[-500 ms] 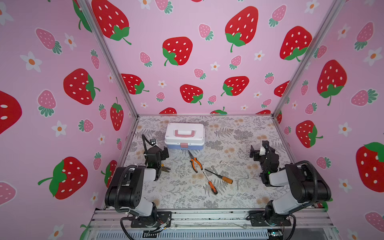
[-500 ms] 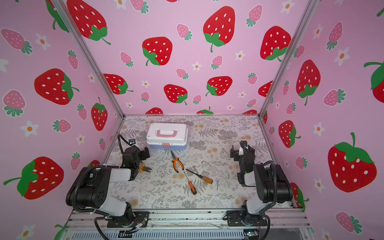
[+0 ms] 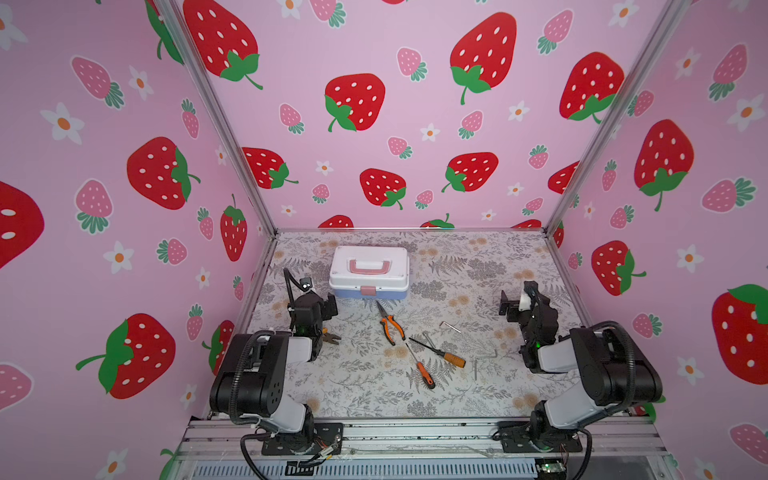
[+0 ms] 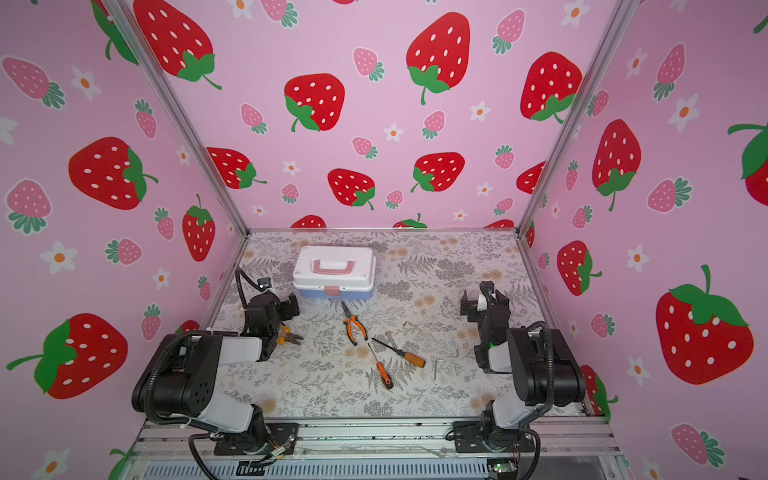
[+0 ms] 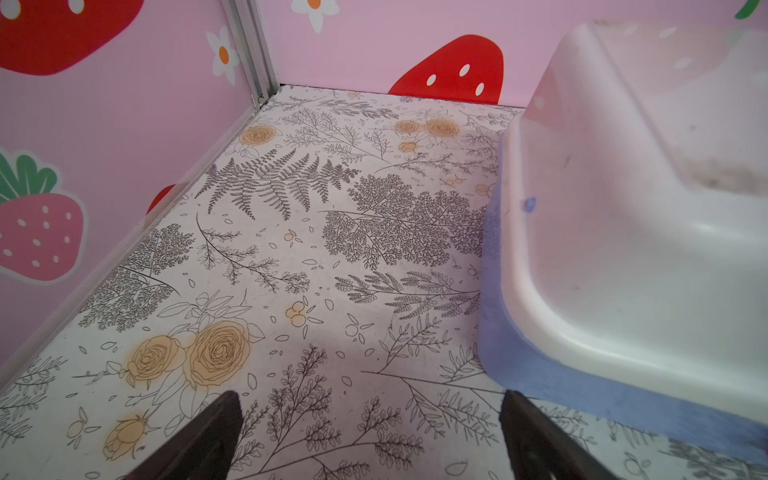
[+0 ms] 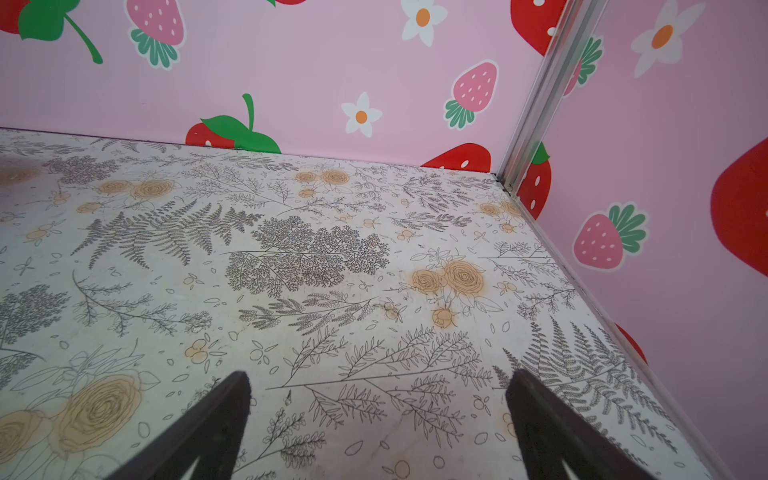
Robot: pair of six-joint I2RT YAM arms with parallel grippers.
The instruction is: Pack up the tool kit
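Note:
The tool kit (image 3: 369,270) (image 4: 334,270) stands closed at the back left of the floral table, white lid with pink handle on top, blue base below. My left gripper (image 3: 329,306) (image 4: 291,308) is open and empty, low over the table just left of the kit's front corner. In the left wrist view the kit (image 5: 623,257) fills one side, its blue base close beside one finger of the open gripper (image 5: 370,401). My right gripper (image 3: 509,305) (image 4: 469,306) hovers open and empty at the right, far from the kit; the right wrist view shows only bare table between its fingers (image 6: 380,380).
Loose tools lie in front of the kit: orange-handled pliers (image 3: 390,326), two orange-handled screwdrivers (image 3: 442,355) (image 3: 422,368), hex keys (image 3: 451,327) (image 3: 484,359), and small cutters (image 3: 331,336) beside the left arm. Pink strawberry walls close in three sides.

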